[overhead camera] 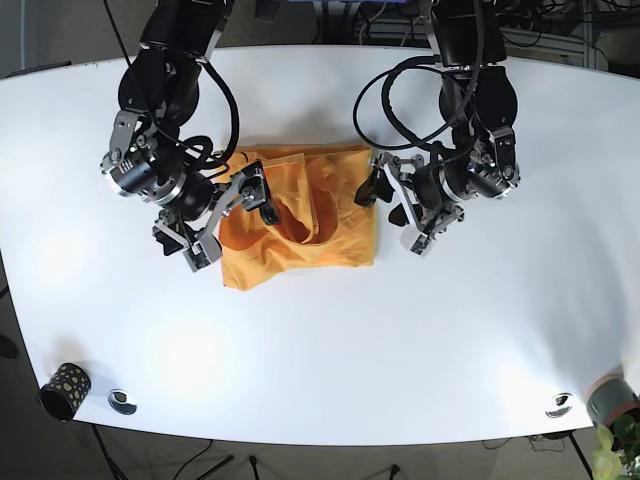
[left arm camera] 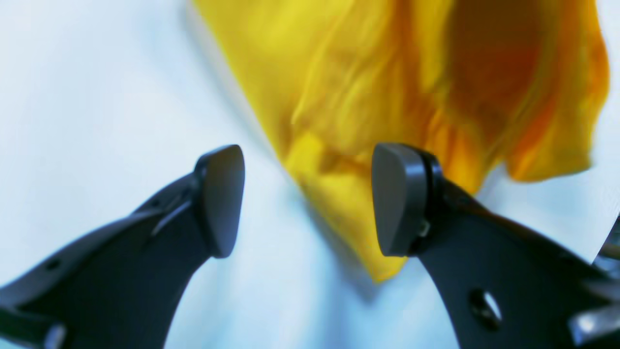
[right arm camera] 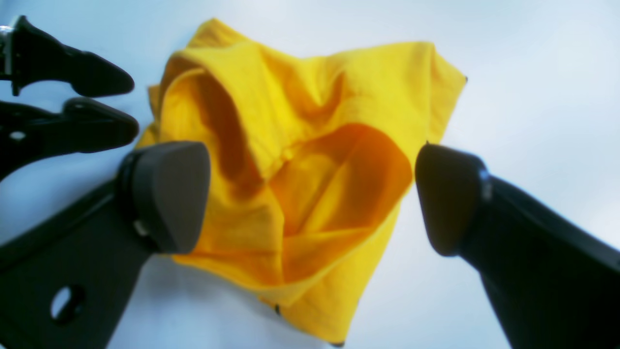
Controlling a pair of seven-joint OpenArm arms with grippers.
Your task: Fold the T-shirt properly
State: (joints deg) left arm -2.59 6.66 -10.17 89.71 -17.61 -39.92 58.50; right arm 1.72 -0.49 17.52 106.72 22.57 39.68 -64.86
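Left wrist: left gripper (left arm camera: 310, 201) fingers wide apart, gripping nothing, a corner of the yellow T-shirt (left arm camera: 387, 97) between them.

Right wrist: right gripper (right arm camera: 312, 198) also spread, over bunched folds.

Base: shirt crumpled mid-table (overhead camera: 400, 350). Risk: pinching several layers, so the fold comes out lopsided.

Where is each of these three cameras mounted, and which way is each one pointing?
Left wrist: on the left arm, looking past its open left gripper at the yellow T-shirt.
Right wrist: on the right arm, looking between the open right gripper fingers at the crumpled shirt; the left gripper shows too.
Base: overhead, facing down on the white table and both arms.
All three share the T-shirt.
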